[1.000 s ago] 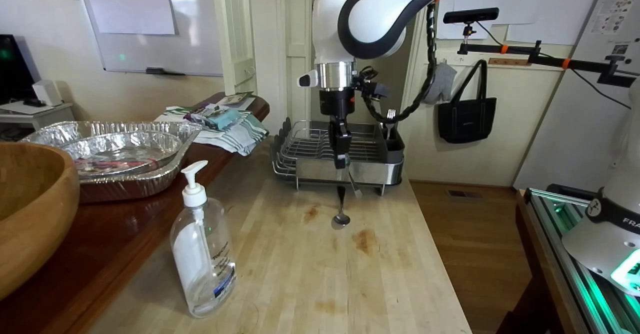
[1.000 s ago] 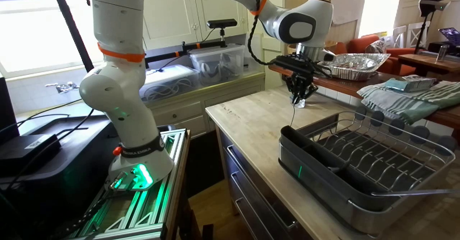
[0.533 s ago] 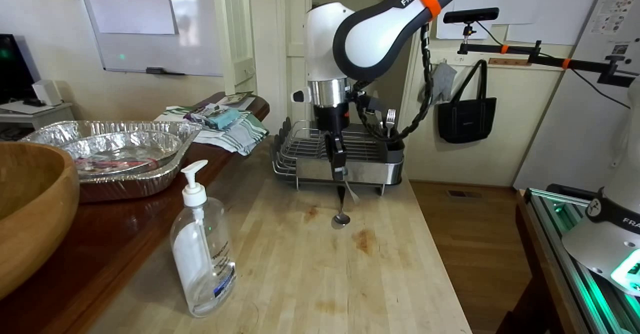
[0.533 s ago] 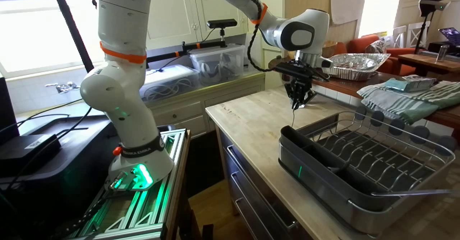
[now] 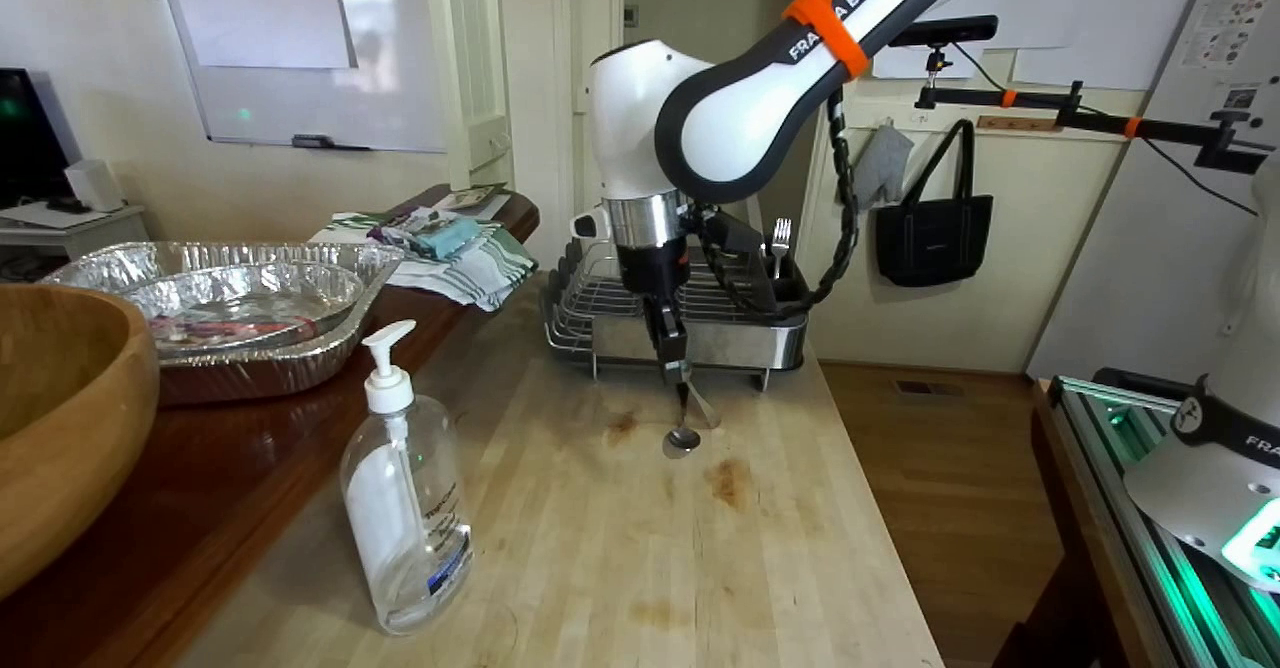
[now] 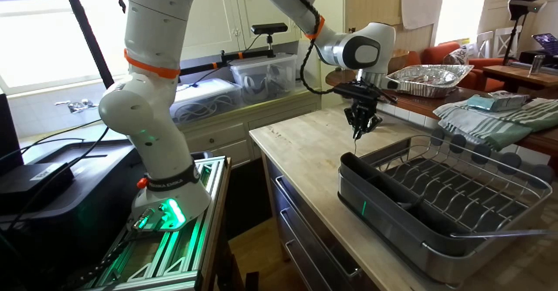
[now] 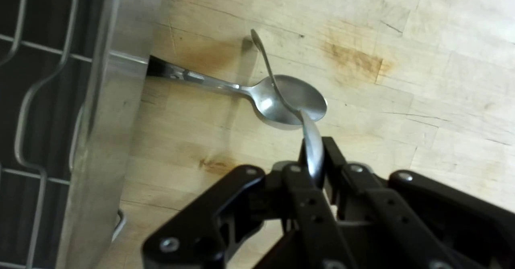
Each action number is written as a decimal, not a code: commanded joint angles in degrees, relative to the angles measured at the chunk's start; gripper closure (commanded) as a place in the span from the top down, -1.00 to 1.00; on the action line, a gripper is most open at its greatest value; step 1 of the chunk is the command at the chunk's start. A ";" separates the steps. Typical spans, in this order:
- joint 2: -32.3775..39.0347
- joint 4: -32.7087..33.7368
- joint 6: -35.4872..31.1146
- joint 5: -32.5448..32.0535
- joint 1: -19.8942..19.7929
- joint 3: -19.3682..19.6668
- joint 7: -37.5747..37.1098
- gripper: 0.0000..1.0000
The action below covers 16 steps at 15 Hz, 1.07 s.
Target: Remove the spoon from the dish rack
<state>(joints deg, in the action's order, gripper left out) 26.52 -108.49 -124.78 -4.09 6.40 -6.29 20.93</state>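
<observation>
Gripping a spoon [image 7: 307, 124] by its broad end, the gripper [image 7: 316, 156] hangs beside the dish rack [image 7: 109, 132].
Wrist view: rack at left; upper centre, a second spoon [image 7: 263, 100] on the stained wooden counter [image 7: 454, 112]. In an exterior view, a fork [image 5: 780, 244] stands tines-up, right of centre; in an exterior view, plastic bins [image 6: 279, 75] line the upper middle.

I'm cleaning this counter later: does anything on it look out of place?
Yes: brown stains, possibly old spills, mark the wooden counter beside the dish rack, and a loose spoon lies among them instead of in the rack.
</observation>
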 commanded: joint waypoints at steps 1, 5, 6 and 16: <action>3.47 3.29 1.10 -2.87 0.96 -0.06 -2.68 -0.96; 4.99 5.02 1.80 -4.13 1.74 -0.09 -3.83 -0.96; 5.40 5.40 1.88 -4.47 1.96 -0.05 -4.02 -0.96; 9.07 8.61 3.99 -8.46 4.14 0.34 -6.54 -0.96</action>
<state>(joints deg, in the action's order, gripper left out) 32.00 -102.38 -121.67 -10.22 9.77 -6.34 15.98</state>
